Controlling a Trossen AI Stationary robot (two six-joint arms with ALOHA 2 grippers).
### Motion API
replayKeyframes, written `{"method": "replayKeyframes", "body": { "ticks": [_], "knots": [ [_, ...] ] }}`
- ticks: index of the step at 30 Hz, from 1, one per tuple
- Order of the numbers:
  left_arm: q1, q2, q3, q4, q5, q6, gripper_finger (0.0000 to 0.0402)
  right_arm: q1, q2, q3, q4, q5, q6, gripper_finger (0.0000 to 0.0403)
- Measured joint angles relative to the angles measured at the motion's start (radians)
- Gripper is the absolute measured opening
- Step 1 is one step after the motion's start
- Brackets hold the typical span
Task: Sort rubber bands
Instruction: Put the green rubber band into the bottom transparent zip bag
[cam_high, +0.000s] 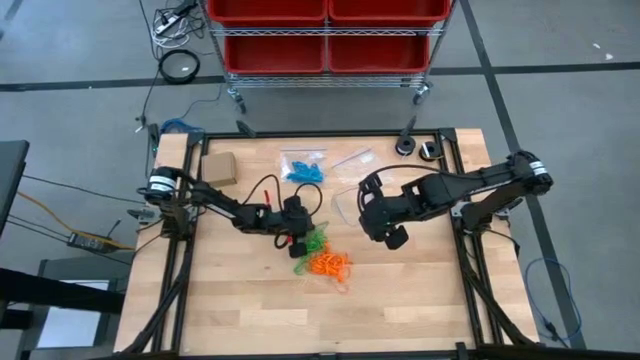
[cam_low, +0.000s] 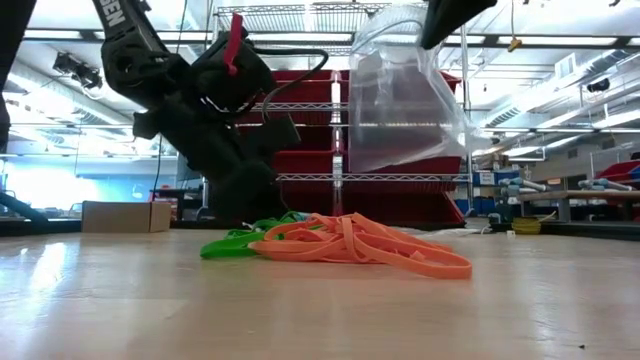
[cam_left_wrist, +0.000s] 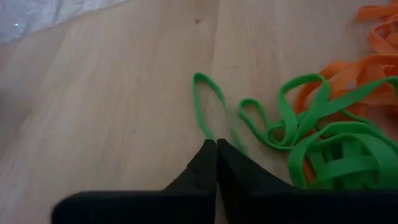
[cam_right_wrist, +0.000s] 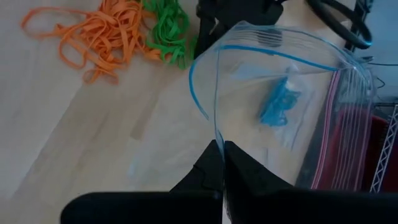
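left gripper (cam_left_wrist: 216, 144) pinched on a green rubber band (cam_left_wrist: 208, 107) beside the orange pile (cam_high: 330, 264), right gripper (cam_right_wrist: 222, 147) clamping an open clear zip bag (cam_right_wrist: 292, 99) just above the pile, wooden worktop (cam_high: 240, 300)

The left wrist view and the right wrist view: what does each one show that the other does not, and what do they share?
Only the left wrist view shows the left gripper's fingers shut on a green rubber band at the edge of the pile.

Only the right wrist view shows the right gripper, fingers shut on the rim of a clear zip bag held open, and blue rubber bands seen through it.

Both show the left gripper, the green rubber bands, the orange rubber bands and the wooden table.
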Motion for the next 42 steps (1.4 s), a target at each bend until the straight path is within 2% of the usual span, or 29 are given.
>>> {"method": "replayKeyframes", "body": {
  "ticks": [4,8,15,21,26,32,37,42],
  "knots": [
    [-0.001,-0.026,-0.003,-0.005,-0.008,0.004,0.0004,0.002,-0.002,0.000,-0.005,0.001,0.014,0.0000],
    [-0.003,-0.136,0.003,-0.042,-0.019,0.032,0.0003,0.007,-0.002,0.000,-0.002,-0.001,0.014,0.0000],
    [-0.026,-0.327,0.063,-0.215,-0.080,0.110,0.0001,0.009,-0.002,0.000,0.007,-0.002,0.020,0.0000],
    [-0.051,-0.405,0.170,-0.401,-0.163,0.189,0.0001,0.009,0.003,-0.008,0.020,-0.035,0.027,0.0000],
    [-0.080,-0.418,0.321,-0.519,-0.232,0.296,0.0001,0.006,0.004,-0.060,0.057,-0.064,0.019,0.0000],
    [-0.096,-0.420,0.459,-0.528,-0.272,0.426,0.0000,0.003,0.005,-0.090,0.116,-0.080,-0.006,0.0000],
    [-0.096,-0.420,0.525,-0.514,-0.267,0.479,0.0000,-0.009,0.005,-0.091,0.143,-0.091,-0.022,0.0000],
    [-0.096,-0.385,0.550,-0.494,-0.219,0.510,0.0000,-0.030,0.005,-0.091,0.184,-0.114,-0.045,0.0000]
  ]
}}
